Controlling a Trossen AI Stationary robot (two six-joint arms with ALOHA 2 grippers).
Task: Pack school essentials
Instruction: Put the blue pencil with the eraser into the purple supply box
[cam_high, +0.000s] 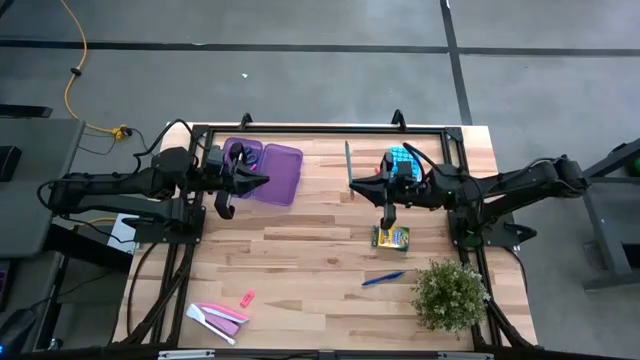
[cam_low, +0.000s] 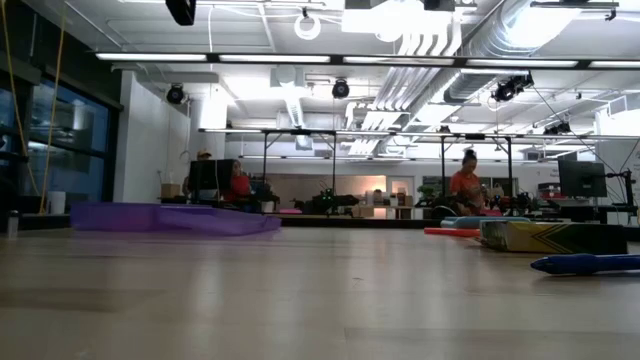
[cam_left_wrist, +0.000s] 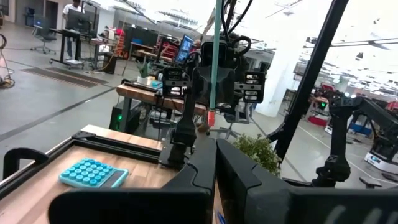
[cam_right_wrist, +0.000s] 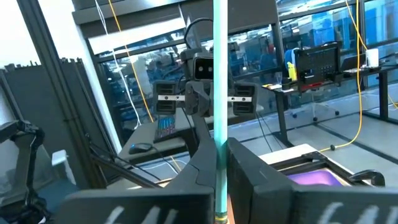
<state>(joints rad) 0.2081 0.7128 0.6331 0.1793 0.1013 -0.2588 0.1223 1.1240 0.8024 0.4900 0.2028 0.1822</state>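
Note:
My right gripper (cam_high: 353, 184) hovers over the middle of the table, shut on a green pencil (cam_right_wrist: 219, 74) that stands upright. My left gripper (cam_high: 265, 182) is shut with nothing in it, level above the open purple case (cam_high: 272, 172) at the far left. On the wood lie a yellow-green crayon box (cam_high: 391, 237), a blue pen (cam_high: 383, 278), a pink marker (cam_high: 247, 298) and pink and white pieces (cam_high: 220, 318) near the front edge. The two grippers face each other. My right gripper pinches the green pencil between its two fingers (cam_right_wrist: 199, 168), which come in level from the table's right and lie across the shaft. The pencil stands upright, lifted clear of the table, its long part above the fingers and its reddish end (cam_left_wrist: 211, 117) below.
A teal calculator-like piece (cam_high: 400, 158) lies at the far edge under the right arm. A bushy green plant (cam_high: 450, 293) stands at the near right corner. A black frame (cam_high: 320, 128) borders the table. Bare wood lies between the case and the crayon box.

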